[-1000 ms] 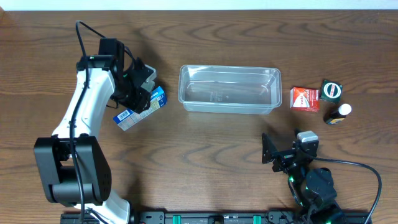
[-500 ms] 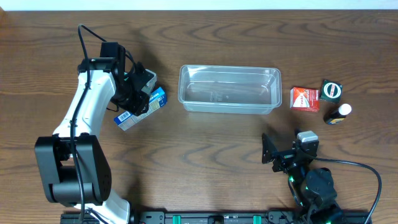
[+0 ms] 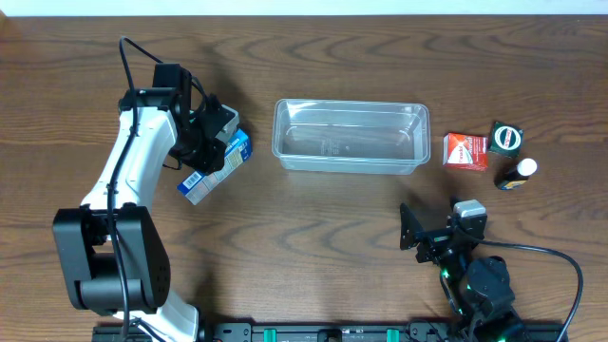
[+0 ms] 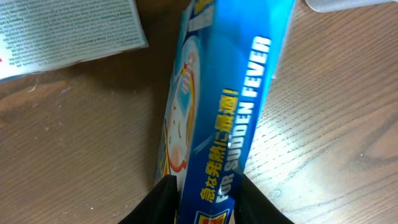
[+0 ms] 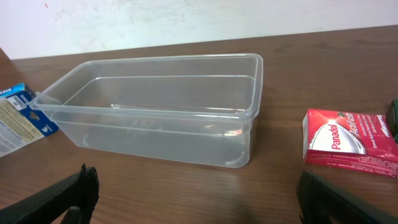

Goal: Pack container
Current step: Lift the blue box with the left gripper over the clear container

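Right wrist view, nearest first: the right gripper [image 5: 199, 208] stands wide open with nothing between its two dark fingers [image 5: 78, 193], whose bases are cut off by the frame. Beyond them the container [image 5: 155, 115] sits flat on the table [image 5: 186, 186], clear and with nothing in it. A red box [image 5: 351, 140] lies just beside its right end, apart from it, and a dark shape at the right edge is cut off too much to name. At the far left a corner of a blue box [image 5: 15, 115] shows, the rest out of frame. Behind the table a pale wall [image 5: 186, 25] with faint scuffs closes the view. In the left wrist view the left gripper [image 4: 205, 202] is clamped on that blue box, a finger pressed to each long side. Only the finger ends show at the bottom edge, and the box hides the gap between them. Past it a white panel [image 4: 68, 31] of small print runs off the top-left corner; I cannot tell whether it belongs to the box. From overhead the container lies mid-table with the blue box off its left end, partly covered by the left arm. Right of the red box are a square green thing [image 3: 506, 137], too small to identify, and a small dark bottle [image 3: 518, 173] with a white cap. The tabletop is dark brown wood grain.
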Action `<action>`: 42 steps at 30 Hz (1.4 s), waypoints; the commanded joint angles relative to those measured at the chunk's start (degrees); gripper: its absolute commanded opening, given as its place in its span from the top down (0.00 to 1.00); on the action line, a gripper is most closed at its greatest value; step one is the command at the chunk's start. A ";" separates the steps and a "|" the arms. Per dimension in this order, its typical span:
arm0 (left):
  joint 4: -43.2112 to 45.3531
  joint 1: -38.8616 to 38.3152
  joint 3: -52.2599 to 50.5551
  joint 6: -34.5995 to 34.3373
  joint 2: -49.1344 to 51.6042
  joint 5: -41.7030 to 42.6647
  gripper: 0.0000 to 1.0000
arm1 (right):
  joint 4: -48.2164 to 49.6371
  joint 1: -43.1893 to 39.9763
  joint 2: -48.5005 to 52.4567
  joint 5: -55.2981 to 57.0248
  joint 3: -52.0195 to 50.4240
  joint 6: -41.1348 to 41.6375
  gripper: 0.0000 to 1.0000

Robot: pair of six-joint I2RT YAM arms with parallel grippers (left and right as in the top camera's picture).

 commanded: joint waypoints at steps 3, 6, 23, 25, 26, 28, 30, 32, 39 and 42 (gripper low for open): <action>0.33 -0.09 -0.33 0.13 0.52 -0.98 0.71 | 0.02 0.26 -0.09 0.17 -0.22 -0.74 0.01; 0.33 -0.09 -0.33 0.13 0.52 -1.55 0.72 | 0.02 0.26 -0.09 0.17 -0.22 -0.74 0.01; 1.33 -0.09 0.07 0.11 0.02 -1.73 0.81 | 0.02 0.26 -0.09 0.17 -0.24 -0.74 0.01; 1.31 -0.09 1.11 -0.13 -0.68 -1.77 0.81 | 0.02 0.26 -0.09 0.17 -0.24 -0.74 0.01; 1.29 -0.09 1.81 -0.15 -1.20 -1.88 0.81 | 0.02 0.26 -0.09 0.17 -0.24 -0.74 0.01; 1.36 -0.17 3.48 -0.13 -2.80 -1.95 0.85 | 0.02 0.26 -0.09 0.17 -0.24 -0.74 0.01; 1.36 -0.48 5.55 -0.13 -4.74 -1.97 0.87 | 0.02 0.26 -0.09 0.17 -0.22 -0.74 0.01; 1.51 -1.11 7.39 -0.11 -6.78 -1.97 0.88 | 0.02 0.26 -0.09 0.17 -0.24 -0.74 0.01; 5.70 -5.57 10.73 -0.07 -14.40 -2.14 0.88 | 0.02 0.26 -0.09 0.17 -0.22 -0.74 0.01; 9.11 -8.48 10.73 -0.07 -17.27 -2.12 0.88 | 0.02 0.26 -0.09 0.17 -0.24 -0.74 0.01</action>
